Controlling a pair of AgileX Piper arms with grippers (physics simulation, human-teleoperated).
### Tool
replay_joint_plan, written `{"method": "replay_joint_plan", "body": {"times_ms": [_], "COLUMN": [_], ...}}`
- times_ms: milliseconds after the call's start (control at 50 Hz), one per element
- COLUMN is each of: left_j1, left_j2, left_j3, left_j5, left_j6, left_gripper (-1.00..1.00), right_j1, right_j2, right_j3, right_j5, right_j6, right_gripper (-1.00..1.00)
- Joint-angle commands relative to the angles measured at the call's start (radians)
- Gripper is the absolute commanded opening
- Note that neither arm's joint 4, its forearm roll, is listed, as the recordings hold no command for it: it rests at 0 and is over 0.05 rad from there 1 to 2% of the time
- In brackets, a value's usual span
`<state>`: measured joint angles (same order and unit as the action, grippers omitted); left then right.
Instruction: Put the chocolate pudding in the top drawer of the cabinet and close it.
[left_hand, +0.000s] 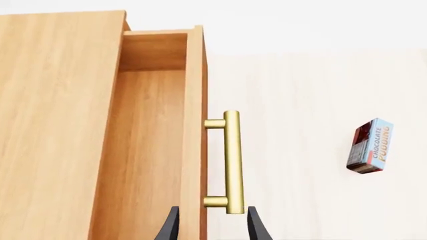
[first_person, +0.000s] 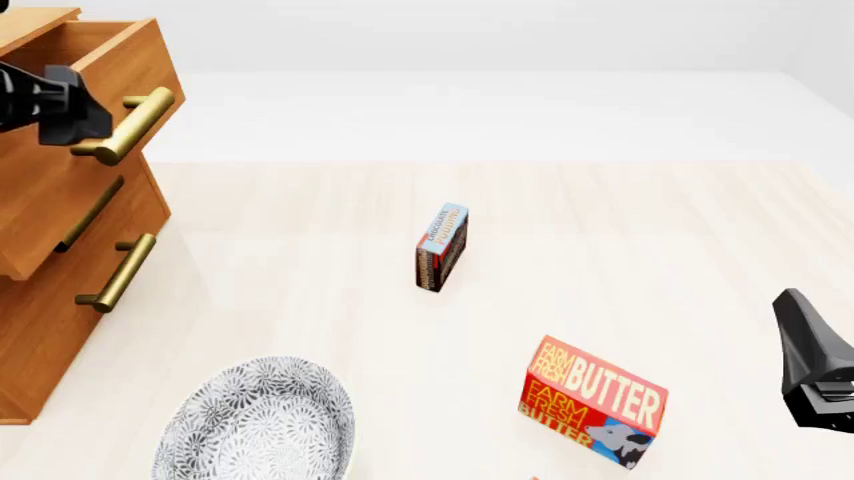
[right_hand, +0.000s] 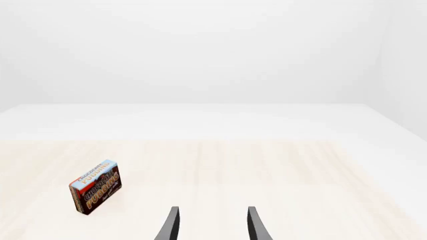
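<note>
Front view: chocolate pudding (first_person: 442, 247) stands on edge, long axis receding; both pincers gape empty.

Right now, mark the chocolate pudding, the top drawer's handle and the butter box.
chocolate pudding (first_person: 442, 247): front view, patterned side face.
top drawer handle (left_hand: 231, 160): left wrist view, middle of brass bar.
butter box (first_person: 597, 402): front view, lettered face.

Both grippers — left gripper (left_hand: 211, 226), right gripper (right_hand: 211, 225) — are matte black, each with 2 slim, tapering, blade-like fingers.
</note>
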<state>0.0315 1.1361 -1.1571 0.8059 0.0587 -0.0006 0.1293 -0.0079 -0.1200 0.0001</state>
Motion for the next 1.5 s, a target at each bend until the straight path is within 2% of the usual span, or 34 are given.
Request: {"method": "replay_joint_plan", "body": {"times_ms": [20, 320, 1500], "left_j1": [-0.001, -0.07, -0.199], "left_j2": [0.003, 0.015, 0.014], "left_j3": [0.018, 0.036, 0.052], "left_j5": [-0.011, -0.025, -0.061], "left_j6": [-0.002, -0.029, -0.085], "left_gripper": [1.0, 1.0, 1.0], "right_j1": [0.0, 0.0, 0.0], "right_j2": [0.0, 0.0, 0.0], "right_j3": [0.0, 0.0, 0.0], "right_j5": [0.0, 0.0, 0.0], "right_j6": [0.0, 0.0, 0.0], "right_gripper": [1.0, 1.0, 1.0]}}
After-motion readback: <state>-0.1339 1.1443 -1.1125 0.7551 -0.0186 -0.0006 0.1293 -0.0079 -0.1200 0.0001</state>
